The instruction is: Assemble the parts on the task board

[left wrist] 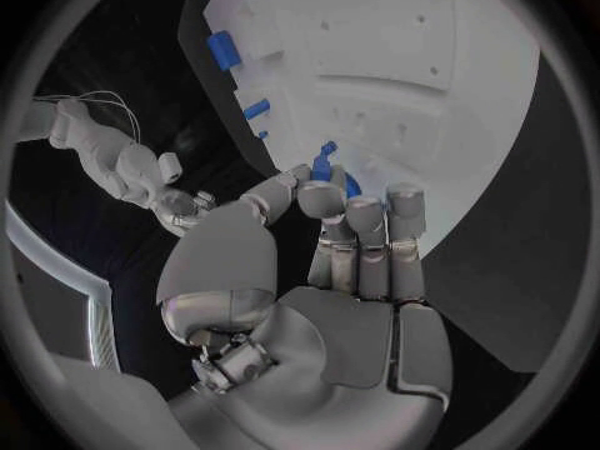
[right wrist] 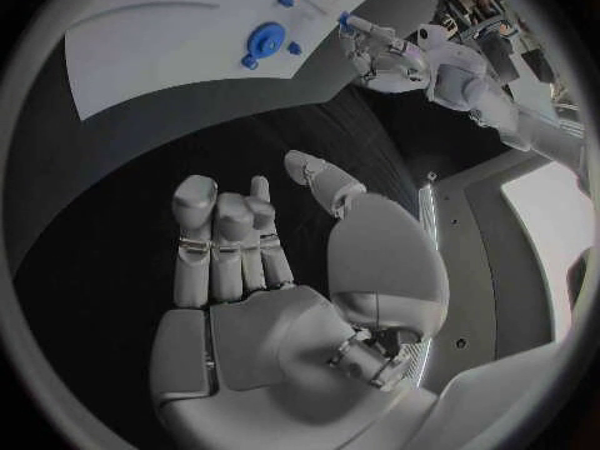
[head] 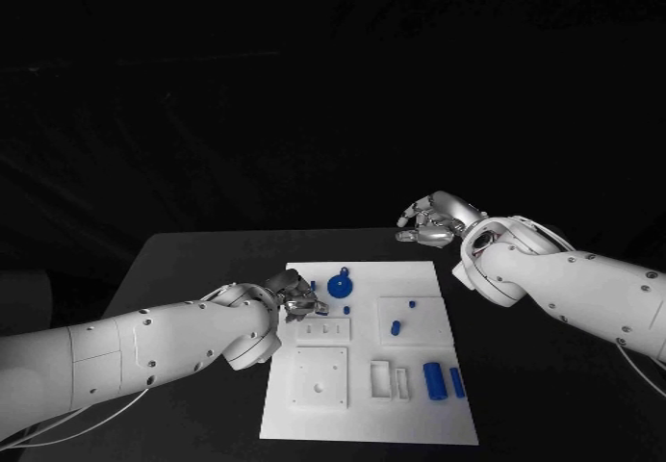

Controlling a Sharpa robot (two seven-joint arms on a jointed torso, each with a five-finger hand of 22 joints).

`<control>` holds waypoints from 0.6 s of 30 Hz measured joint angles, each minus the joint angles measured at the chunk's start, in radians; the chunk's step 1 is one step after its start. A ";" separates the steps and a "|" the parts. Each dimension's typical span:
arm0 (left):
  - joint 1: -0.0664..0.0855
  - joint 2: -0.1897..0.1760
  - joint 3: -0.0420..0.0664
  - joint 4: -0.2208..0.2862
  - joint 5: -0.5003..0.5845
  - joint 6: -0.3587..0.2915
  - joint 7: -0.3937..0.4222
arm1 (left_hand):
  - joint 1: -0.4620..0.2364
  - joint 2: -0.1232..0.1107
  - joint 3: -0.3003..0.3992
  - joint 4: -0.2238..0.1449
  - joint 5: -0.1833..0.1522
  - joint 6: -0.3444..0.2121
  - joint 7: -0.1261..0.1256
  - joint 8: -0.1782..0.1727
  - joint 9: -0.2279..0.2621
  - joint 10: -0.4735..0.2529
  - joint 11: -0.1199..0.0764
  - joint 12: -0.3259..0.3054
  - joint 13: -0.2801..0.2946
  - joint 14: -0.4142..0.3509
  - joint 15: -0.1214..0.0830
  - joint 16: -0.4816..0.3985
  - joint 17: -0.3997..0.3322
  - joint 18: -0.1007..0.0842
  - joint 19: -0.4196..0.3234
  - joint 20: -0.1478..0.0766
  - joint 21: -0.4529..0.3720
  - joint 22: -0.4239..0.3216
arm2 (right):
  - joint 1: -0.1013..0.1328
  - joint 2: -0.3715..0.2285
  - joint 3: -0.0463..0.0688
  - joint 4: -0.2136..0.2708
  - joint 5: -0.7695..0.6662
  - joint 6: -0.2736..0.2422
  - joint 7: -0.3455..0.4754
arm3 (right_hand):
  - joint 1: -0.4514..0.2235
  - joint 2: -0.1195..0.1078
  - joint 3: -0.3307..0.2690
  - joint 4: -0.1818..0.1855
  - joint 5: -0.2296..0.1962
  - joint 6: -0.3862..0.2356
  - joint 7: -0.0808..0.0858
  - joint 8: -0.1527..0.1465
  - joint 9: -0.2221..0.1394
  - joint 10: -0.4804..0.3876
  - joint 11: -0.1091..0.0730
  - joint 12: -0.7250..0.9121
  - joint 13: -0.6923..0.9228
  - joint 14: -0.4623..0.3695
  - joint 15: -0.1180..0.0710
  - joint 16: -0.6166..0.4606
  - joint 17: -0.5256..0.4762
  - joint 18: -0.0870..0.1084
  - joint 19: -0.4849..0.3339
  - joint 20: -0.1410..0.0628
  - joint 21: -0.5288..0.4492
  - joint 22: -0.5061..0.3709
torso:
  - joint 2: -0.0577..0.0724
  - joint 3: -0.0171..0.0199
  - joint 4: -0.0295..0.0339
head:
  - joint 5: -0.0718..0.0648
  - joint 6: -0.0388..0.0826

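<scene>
My left hand (head: 289, 292) sat at the nine o'clock edge of the task board (head: 417, 428), its fingers (left wrist: 321, 198) drawn together on a small blue peg (left wrist: 325, 160). I judged it a pinch between thumb and fingertips, the grip one would want for steering a slim part into a socket. The head view hid most of that peg behind the hand, so the wrist view was my evidence.

Just right of the hand, toward the board's eleven o'clock, stood the round blue disc (head: 340, 286) with its stem upright, and a smaller blue piece (head: 345, 310) lay close by. I read that cluster as the work in hand, with the pinched peg meant for somewhere near it; which hole I could not tell.

Nearer the board's centre, a short blue part (head: 396, 327) rested in a raised white tray (head: 433, 332), with a tiny blue stud (head: 411, 306) above it. At five o'clock, two blue cylinders (head: 446, 381) lay side by side and untouched, so I took the assembly to be at an early stage.

My right hand (head: 436, 219) hovered off the board at one o'clock, over the dark bench (head: 194, 260), holding nothing, its fingers (right wrist: 220, 232) loosely curled but apart. It appeared parked there to keep clear of the left arm's work.
</scene>
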 measured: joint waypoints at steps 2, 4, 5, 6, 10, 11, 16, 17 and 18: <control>-0.005 0.008 0.000 -0.007 -0.009 0.000 -0.005 | -0.003 -0.003 0.000 0.000 0.013 0.000 0.000 -0.001 0.015 0.000 0.000 0.006 0.004 0.000 0.000 0.003 -0.002 0.000 0.001 0.001 0.003 0.000 | 0.002 0.002 0.001 -0.003 0.000 0.000 0.000 | 0.000 0.000 0.000 0.000 0.005 0.000 0.000 0.000 0.000 0.000 0.000 0.000 0.000 0.000 0.000 0.000 0.000 0.000 0.000 0.000 0.000 0.000 | 0.000 0.0002 0.0003 | 0.001 -0.002; -0.008 0.013 0.000 -0.010 -0.016 0.000 -0.009 | -0.004 -0.004 0.000 0.000 0.016 0.000 0.000 -0.002 0.021 0.000 0.000 0.006 0.004 0.000 0.000 0.003 -0.002 0.000 0.003 0.003 0.003 0.000 | 0.003 0.004 0.001 -0.006 0.000 0.000 0.000 | 0.000 0.000 0.000 0.000 0.005 0.000 0.000 0.000 0.000 0.000 0.000 0.000 0.000 0.000 0.000 0.000 0.000 0.000 0.000 0.000 0.000 0.000 | 0.000 0.0002 0.0003 | 0.001 -0.005; -0.009 0.014 0.000 -0.011 -0.018 0.000 -0.010 | -0.004 -0.004 0.000 0.000 0.016 0.000 0.000 -0.002 0.021 0.000 0.000 0.006 0.004 0.000 0.000 0.003 -0.002 0.000 0.003 0.003 0.004 0.000 | 0.003 0.005 0.001 -0.007 0.001 0.000 0.000 | 0.000 0.000 0.000 0.000 0.005 0.000 0.000 0.000 0.000 0.000 0.000 0.000 0.000 0.000 0.000 0.000 0.000 0.000 0.000 0.000 0.000 0.000 | 0.000 0.0002 0.0003 | 0.001 -0.006; -0.010 0.016 0.000 -0.013 -0.020 0.001 -0.012 | -0.004 -0.004 0.000 0.000 0.016 0.000 0.000 -0.002 0.021 0.000 0.000 0.006 0.004 0.000 0.000 0.003 -0.002 0.000 0.003 0.003 0.004 0.000 | 0.004 0.006 0.001 -0.008 0.001 0.000 0.000 | 0.000 0.000 0.000 0.000 0.005 0.000 0.000 0.000 0.000 0.000 0.000 0.000 0.000 0.000 0.000 0.000 0.000 0.000 0.000 0.000 0.000 0.000 | 0.000 0.0002 0.0003 | 0.002 -0.007; -0.013 0.026 0.000 -0.025 -0.029 0.011 -0.019 | -0.004 -0.004 -0.002 -0.003 0.027 0.000 0.000 -0.004 0.022 0.000 0.000 0.013 0.007 0.000 -0.001 0.009 -0.002 0.000 0.006 0.000 0.004 0.000 | 0.007 0.011 0.001 -0.016 0.001 0.001 0.000 | 0.000 0.000 0.000 0.000 0.010 0.000 -0.002 0.000 0.000 0.000 0.000 0.000 -0.001 0.000 0.000 0.000 0.000 0.000 -0.001 0.002 0.000 0.000 | 0.000 -0.0003 -0.0003 | 0.002 -0.013; -0.014 0.028 0.000 -0.029 -0.031 0.013 -0.021 | -0.004 -0.004 -0.002 -0.003 0.035 0.000 0.000 -0.003 0.022 0.000 0.000 0.016 0.008 0.000 -0.001 0.011 -0.002 0.000 0.009 -0.002 0.008 0.000 | 0.008 0.013 0.001 -0.017 0.001 0.001 0.000 | 0.000 0.000 0.000 0.000 0.010 0.001 -0.002 0.000 0.001 0.000 0.000 0.000 -0.002 0.000 0.000 0.000 0.000 0.000 -0.001 0.002 0.000 0.000 | 0.000 -0.0005 -0.0003 | 0.003 -0.014; -0.029 0.037 0.000 -0.048 -0.037 0.021 -0.027 | -0.004 -0.004 -0.002 -0.003 0.041 0.001 0.000 0.001 0.023 0.000 0.000 0.016 0.008 0.000 -0.001 0.011 -0.003 0.000 0.008 -0.002 0.011 0.000 | 0.011 0.016 0.001 -0.020 0.001 0.002 0.000 | 0.000 0.000 0.000 0.000 0.021 0.004 0.000 0.000 0.001 0.000 0.000 0.000 -0.003 0.000 0.000 0.000 0.000 0.000 -0.001 0.002 0.000 0.000 | 0.000 -0.0015 -0.0004 | 0.004 -0.018; -0.031 0.037 0.000 -0.050 -0.037 0.022 -0.028 | -0.004 -0.004 -0.002 -0.003 0.041 0.001 0.000 0.001 0.028 0.000 0.000 0.016 0.008 0.000 -0.001 0.011 -0.003 0.000 0.008 -0.002 0.011 0.000 | 0.011 0.016 0.001 -0.020 0.001 0.002 0.000 | 0.000 0.000 -0.002 0.002 0.022 0.004 0.000 0.000 0.002 0.000 0.000 0.000 -0.003 0.000 0.000 0.000 0.000 0.000 -0.001 0.002 0.000 0.000 | 0.000 -0.0015 -0.0003 | 0.003 -0.019; -0.032 0.037 0.000 -0.052 -0.038 0.023 -0.029 | -0.004 -0.004 -0.002 -0.003 0.041 0.001 0.000 0.001 0.028 0.000 0.000 0.016 0.008 0.000 -0.001 0.011 -0.003 0.000 0.009 -0.002 0.011 0.000 | 0.011 0.016 0.001 -0.020 0.001 0.002 0.001 | 0.000 0.000 -0.003 0.003 0.022 0.004 0.000 0.000 0.002 0.000 0.000 0.000 -0.003 0.000 0.000 0.000 0.000 0.000 -0.001 0.002 0.000 0.000 | 0.000 -0.0020 -0.0003 | 0.003 -0.019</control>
